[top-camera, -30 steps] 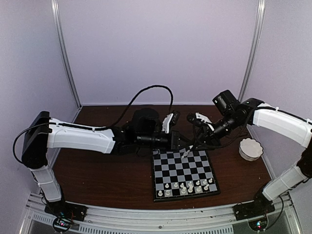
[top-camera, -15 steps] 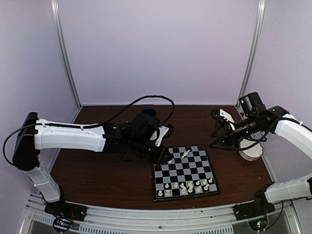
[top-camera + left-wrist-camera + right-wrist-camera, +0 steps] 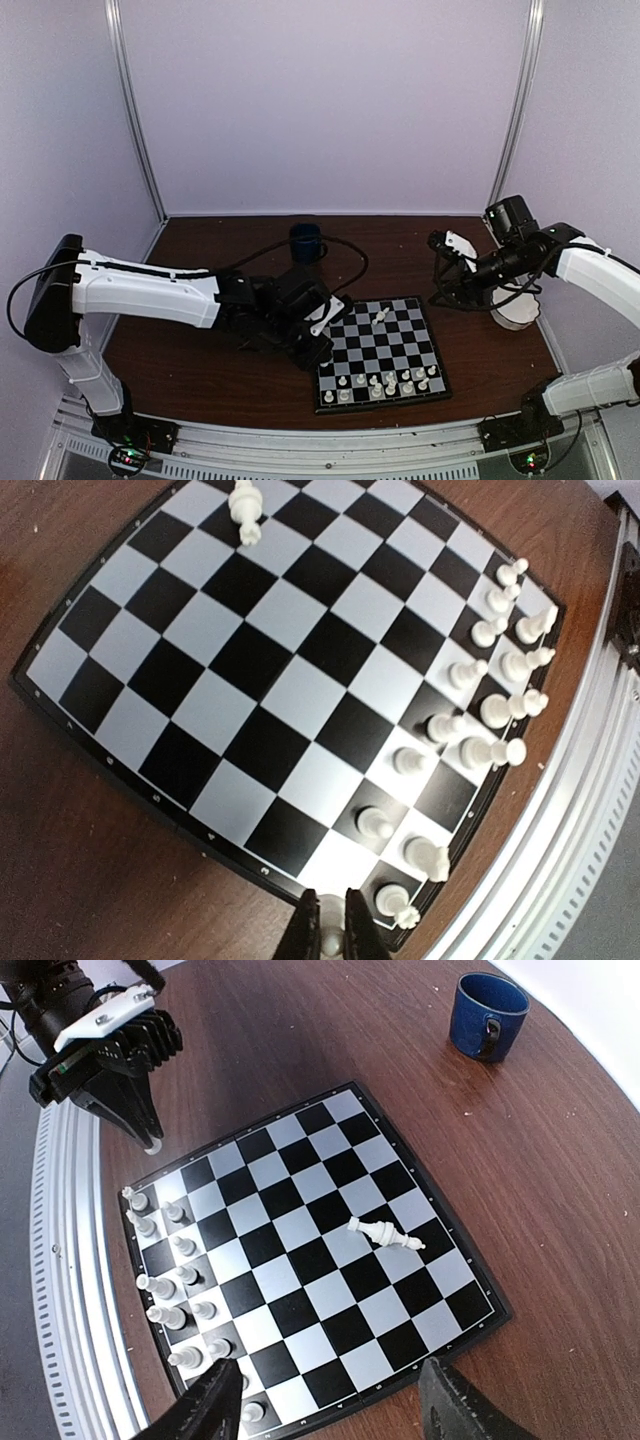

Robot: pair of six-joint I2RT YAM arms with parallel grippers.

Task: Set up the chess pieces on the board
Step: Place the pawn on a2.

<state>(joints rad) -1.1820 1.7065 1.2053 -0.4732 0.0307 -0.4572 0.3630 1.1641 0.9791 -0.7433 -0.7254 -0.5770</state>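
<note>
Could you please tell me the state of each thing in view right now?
Left gripper: shut on a small white chess piece.
Right gripper: open, empty.
Black-and-white chequered chessboard: lying flat.
Lone white piece mid-board: toppled on its side.
White pieces along the near edge: standing.
Dark blue mug: upright.

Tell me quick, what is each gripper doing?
Left gripper: closed on a small white plastic chess piece.
Right gripper: open, holding nothing.

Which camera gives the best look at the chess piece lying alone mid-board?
Right wrist: the piece lies on its side, whole and clear. Top external shows it tiny; left wrist shows it at the frame's top edge.
</note>
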